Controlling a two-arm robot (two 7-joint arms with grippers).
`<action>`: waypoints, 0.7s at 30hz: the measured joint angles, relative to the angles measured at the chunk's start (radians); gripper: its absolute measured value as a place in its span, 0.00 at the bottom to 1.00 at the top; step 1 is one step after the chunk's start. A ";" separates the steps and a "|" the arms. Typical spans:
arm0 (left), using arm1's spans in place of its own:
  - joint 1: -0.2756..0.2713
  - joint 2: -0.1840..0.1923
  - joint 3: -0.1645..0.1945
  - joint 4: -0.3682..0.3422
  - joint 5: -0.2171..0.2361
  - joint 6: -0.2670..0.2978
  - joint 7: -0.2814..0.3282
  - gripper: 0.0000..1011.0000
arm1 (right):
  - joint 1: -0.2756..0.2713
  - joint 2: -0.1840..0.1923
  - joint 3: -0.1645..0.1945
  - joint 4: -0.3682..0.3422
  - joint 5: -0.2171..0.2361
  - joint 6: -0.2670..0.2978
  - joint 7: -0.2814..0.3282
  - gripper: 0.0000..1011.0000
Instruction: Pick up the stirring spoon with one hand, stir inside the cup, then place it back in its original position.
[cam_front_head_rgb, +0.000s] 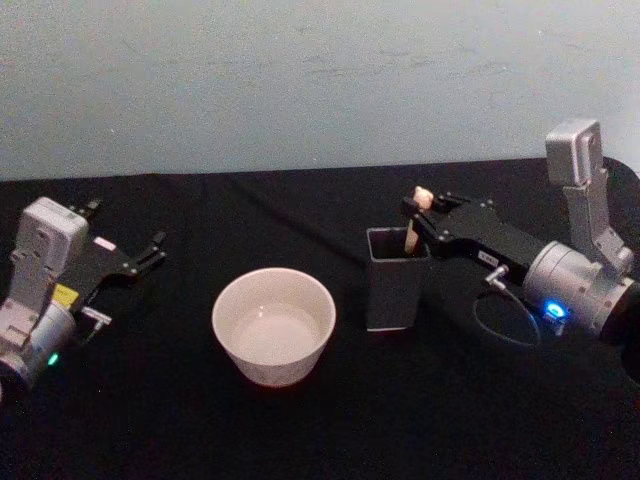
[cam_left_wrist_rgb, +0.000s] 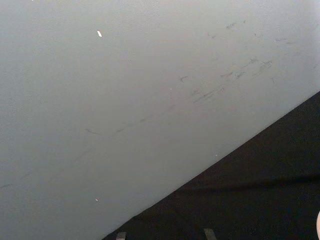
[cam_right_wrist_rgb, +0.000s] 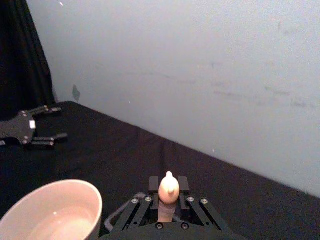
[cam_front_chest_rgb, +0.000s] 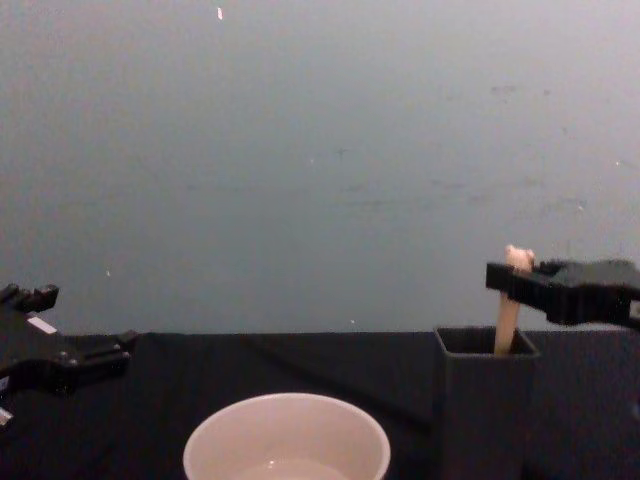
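Standing in holder (cam_front_head_rgb: 395, 290), stirring spoon (cam_front_chest_rgb: 508, 315), seemingly pinched by right gripper (cam_front_chest_rgb: 515, 280)

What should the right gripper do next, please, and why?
Probably lift straight up: the right gripper looks closed on the stirring spoon below its bear head, which stands in the dark holder, so it must clear the rim before crossing to the cup. The left gripper is parked, open.
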 joint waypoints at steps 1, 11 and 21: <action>0.000 0.000 0.000 0.000 0.000 0.000 0.000 0.99 | -0.001 0.001 0.001 -0.006 0.000 0.001 0.000 0.21; 0.000 0.000 0.000 0.000 0.000 0.000 0.000 0.99 | -0.010 0.020 0.044 -0.100 0.022 -0.002 0.002 0.21; 0.000 0.000 0.000 0.000 0.000 0.000 0.000 0.99 | -0.006 0.013 0.080 -0.167 0.064 -0.031 -0.006 0.21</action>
